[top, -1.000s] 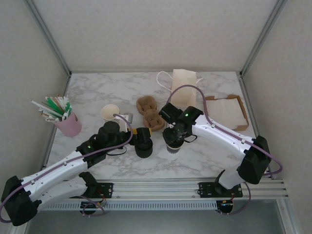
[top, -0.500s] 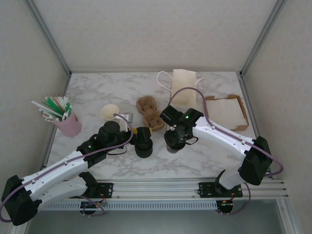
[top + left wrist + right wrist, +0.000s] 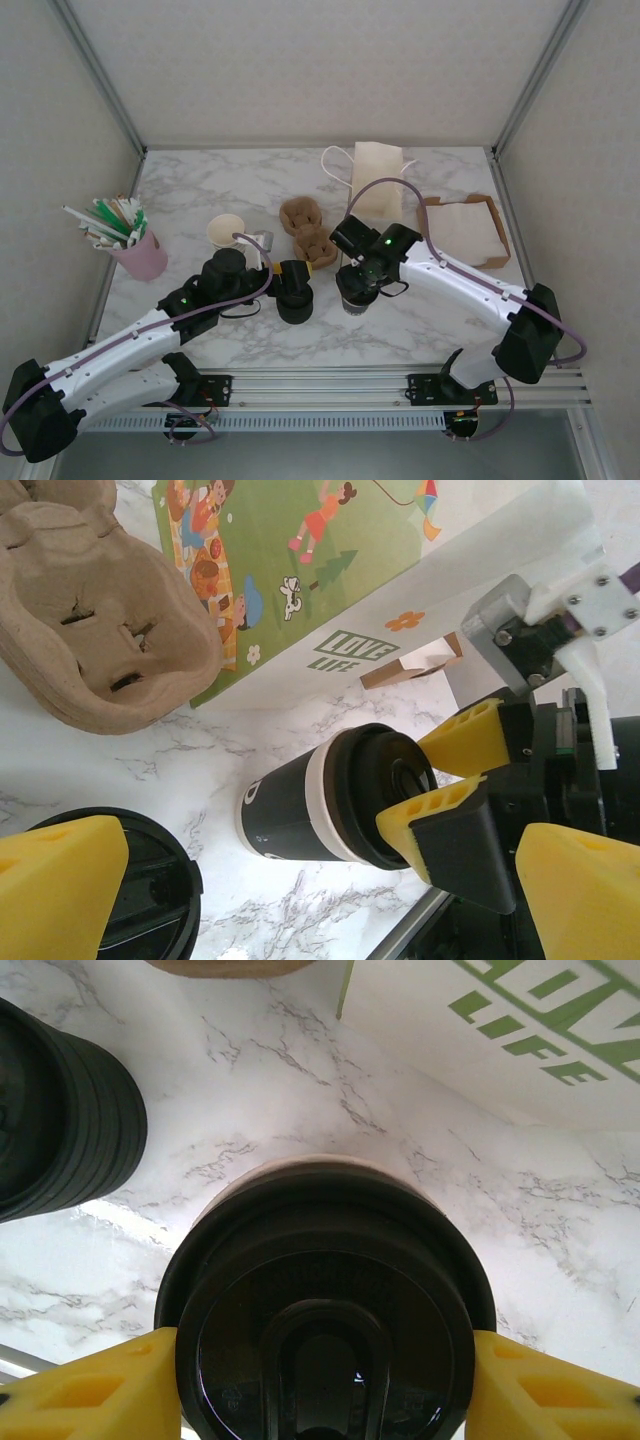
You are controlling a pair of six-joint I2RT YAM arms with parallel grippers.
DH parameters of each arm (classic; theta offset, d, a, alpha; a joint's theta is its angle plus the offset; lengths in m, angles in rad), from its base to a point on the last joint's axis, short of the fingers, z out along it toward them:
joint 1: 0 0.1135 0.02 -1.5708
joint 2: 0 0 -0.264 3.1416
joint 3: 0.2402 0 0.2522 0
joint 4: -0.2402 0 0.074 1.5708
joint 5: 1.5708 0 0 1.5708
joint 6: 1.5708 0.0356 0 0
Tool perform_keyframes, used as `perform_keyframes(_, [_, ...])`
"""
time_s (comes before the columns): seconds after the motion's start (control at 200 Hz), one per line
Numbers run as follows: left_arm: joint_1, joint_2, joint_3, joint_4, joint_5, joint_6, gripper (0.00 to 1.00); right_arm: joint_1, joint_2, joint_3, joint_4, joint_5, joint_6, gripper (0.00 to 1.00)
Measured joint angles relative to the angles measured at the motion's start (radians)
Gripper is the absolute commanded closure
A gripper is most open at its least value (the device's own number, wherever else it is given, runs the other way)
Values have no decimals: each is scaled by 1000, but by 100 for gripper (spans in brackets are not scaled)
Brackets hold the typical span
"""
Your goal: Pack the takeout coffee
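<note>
— What's on the counter [image 3: 200,190]?
— A bag [image 3: 378,178] at the back, a carrier [image 3: 308,232] beside it, and a lid stack [image 3: 294,308] nearer the arms.
— The left gripper [image 3: 293,288]?
— By that stack, jaws spread wide, holding nothing.
— The right gripper [image 3: 320,1385]?
— Jaws partly closed on the coffee [image 3: 325,1300], one finger touching each side of its lid.
— Where's the coffee?
— Upright on the counter between those jaws, just right of the lid stack, near the carrier.
</note>
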State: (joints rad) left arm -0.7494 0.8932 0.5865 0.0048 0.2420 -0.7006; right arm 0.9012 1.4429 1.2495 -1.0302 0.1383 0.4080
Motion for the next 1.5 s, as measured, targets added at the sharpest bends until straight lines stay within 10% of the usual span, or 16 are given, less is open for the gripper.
perform_keyframes(1.502, [0,26,0,21,8,-3,0,0,27,-33,48,0,0,37])
